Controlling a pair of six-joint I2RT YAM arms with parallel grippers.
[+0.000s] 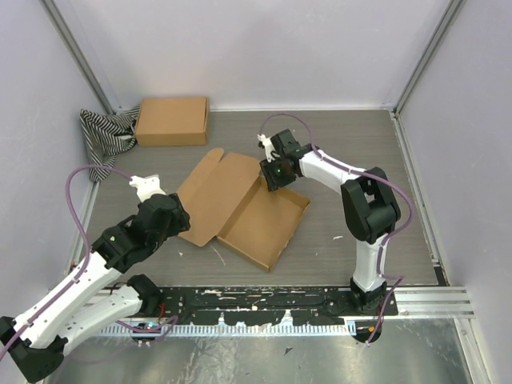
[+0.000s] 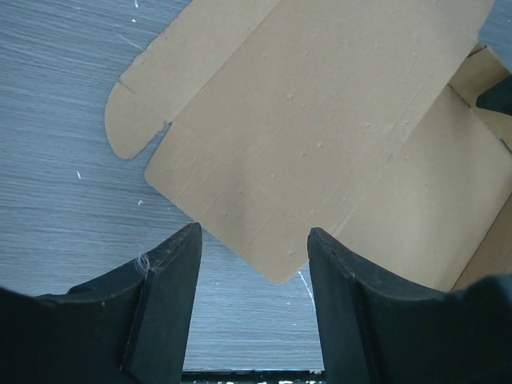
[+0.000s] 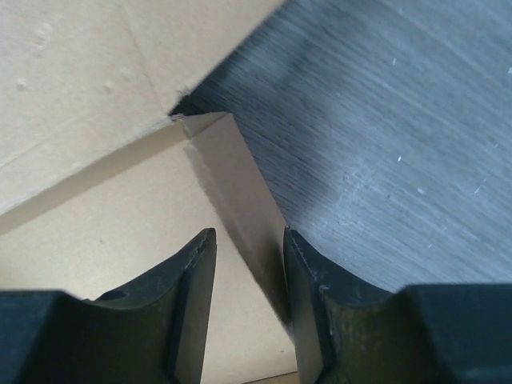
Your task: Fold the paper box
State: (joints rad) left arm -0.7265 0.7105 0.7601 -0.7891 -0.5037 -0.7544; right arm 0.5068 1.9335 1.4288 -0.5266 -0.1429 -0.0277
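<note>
The paper box (image 1: 240,204) lies mid-table, its lid panel spread flat to the left and its shallow tray to the right with walls raised. My left gripper (image 1: 184,224) is open and empty at the lid's near corner; in the left wrist view the lid (image 2: 320,120) points its rounded corner between my fingers, with the gripper (image 2: 254,240) just short of it. My right gripper (image 1: 272,178) is at the tray's far corner. In the right wrist view it (image 3: 250,236) is open, jaws astride the upright side wall (image 3: 240,184), which leans against the right finger.
A second, closed brown cardboard box (image 1: 172,120) sits at the back left beside a striped cloth (image 1: 104,136). White enclosure walls stand on three sides. A metal rail (image 1: 280,300) with the arm bases runs along the near edge.
</note>
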